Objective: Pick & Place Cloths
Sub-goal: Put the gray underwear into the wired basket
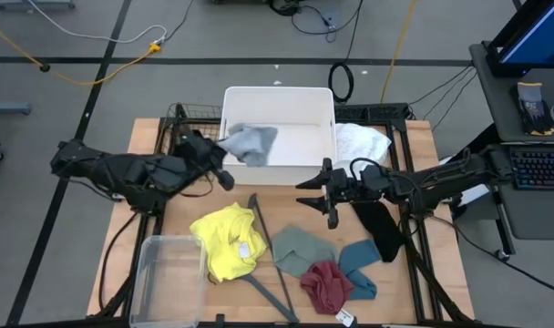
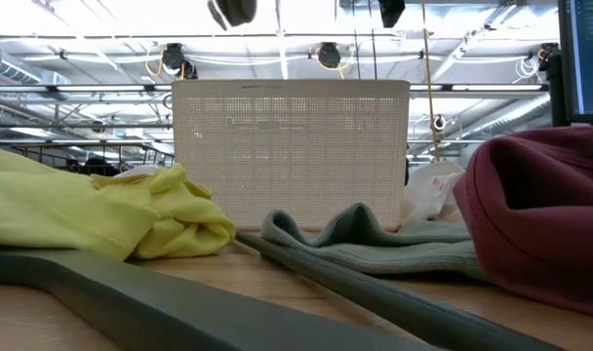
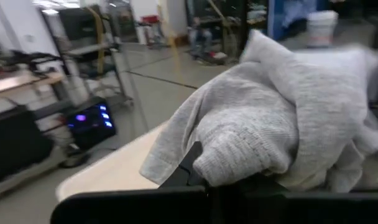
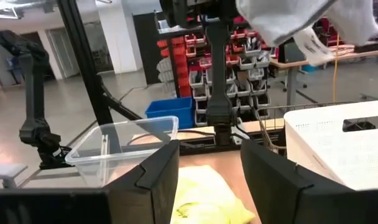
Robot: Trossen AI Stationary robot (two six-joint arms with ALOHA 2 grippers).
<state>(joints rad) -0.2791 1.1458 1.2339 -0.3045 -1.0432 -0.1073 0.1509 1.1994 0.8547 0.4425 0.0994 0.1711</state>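
The grey cloth hangs over the left side of the white bin, at upper centre of the overhead picture, pinched in the left tool, whose fingers are closed on its edge (the wrist camera shows the fabric bunched right over them). So the step in hand looks like the carry: the cloth is carried and over the bin, not yet let go. The next move, I'd judge, calls for keeping the fingers shut and carrying the bulk left, clear of the rim, so no fold catches on the wall.

The right tool waits just below the bin, fingers spread and empty, beside a black cloth. Lower down on the table lie the yellow cloth, sage green cloth, maroon cloth and teal cloth, with a dark hanger between them. A white cloth sits right of the bin, and a clear tub at lower left.
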